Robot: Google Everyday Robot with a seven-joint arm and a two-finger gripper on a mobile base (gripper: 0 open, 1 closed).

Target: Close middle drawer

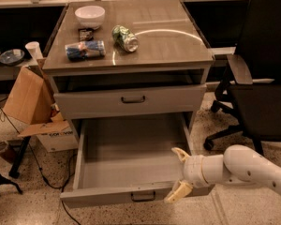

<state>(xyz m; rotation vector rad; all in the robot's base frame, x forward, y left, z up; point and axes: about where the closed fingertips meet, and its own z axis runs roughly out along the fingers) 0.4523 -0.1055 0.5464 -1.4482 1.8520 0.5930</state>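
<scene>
Middle drawer (103,198) is pulled far out of the grey cabinet (199,69), with the tray open to view and nothing visible inside. Its low front panel is nearest the camera, with a small dark handle (143,197) at centre. The taller-fronted drawer (131,100) above it sits slightly proud of the cabinet face. The gripper (179,172) is at the front-right corner of the middle drawer, on a white arm (243,165) coming in from the right edge. Its fingers are spread apart and hold nothing. The upper one (180,153) is over the tray just inside the right wall, and the lower one (178,192) is against the right end of the front panel. That corner looks to lie between them, but actual contact can't be confirmed. On the cabinet top are a white bowl (90,16), a green can (125,38) on its side, a blue can on its side and a small dark item (86,33) between the bowl and the blue can. A black office chair (262,78) stands to the right of the cabinet, and an open cardboard box (30,102) sits on the floor to its left.
</scene>
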